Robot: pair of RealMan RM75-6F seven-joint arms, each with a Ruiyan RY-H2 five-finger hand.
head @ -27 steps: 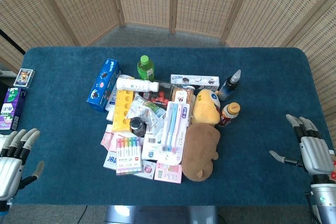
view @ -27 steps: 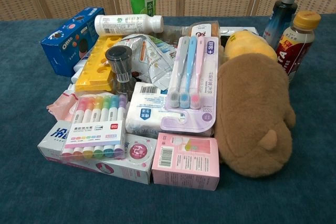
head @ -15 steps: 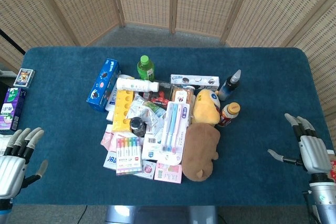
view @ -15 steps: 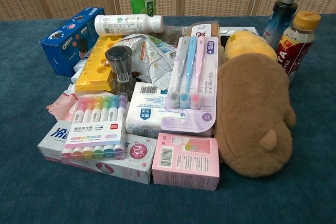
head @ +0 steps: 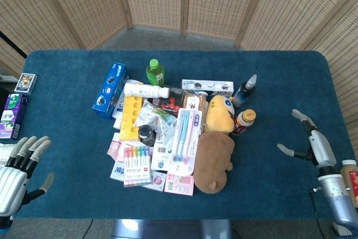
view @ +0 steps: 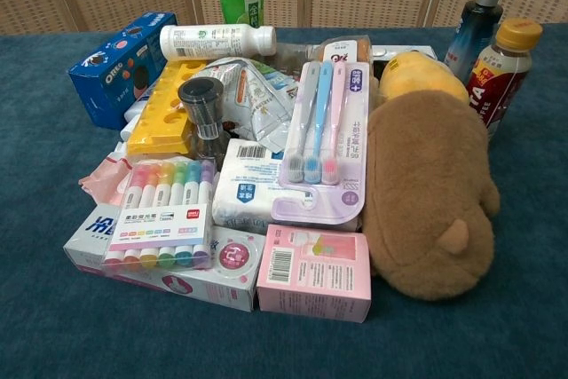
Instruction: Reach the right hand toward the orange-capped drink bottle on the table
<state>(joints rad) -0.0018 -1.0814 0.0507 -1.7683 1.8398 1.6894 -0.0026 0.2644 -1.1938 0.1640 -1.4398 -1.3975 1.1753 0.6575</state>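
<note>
The orange-capped drink bottle stands upright at the right side of the pile, beside a brown plush toy and a yellow plush. My right hand hovers open over the blue table to the bottle's right, fingers spread, thumb pointing toward the pile, well apart from the bottle. My left hand is open at the table's near left corner, holding nothing. Neither hand shows in the chest view.
A dark spray bottle stands just behind the target. The pile also holds a toothbrush pack, a marker set, a green bottle, a blue cookie box and a pink box. Small boxes lie at the left edge.
My right hand has turned edge-on and shifted up and left, closer to the bottle. The left hand has drifted slightly. The objects have not moved.
</note>
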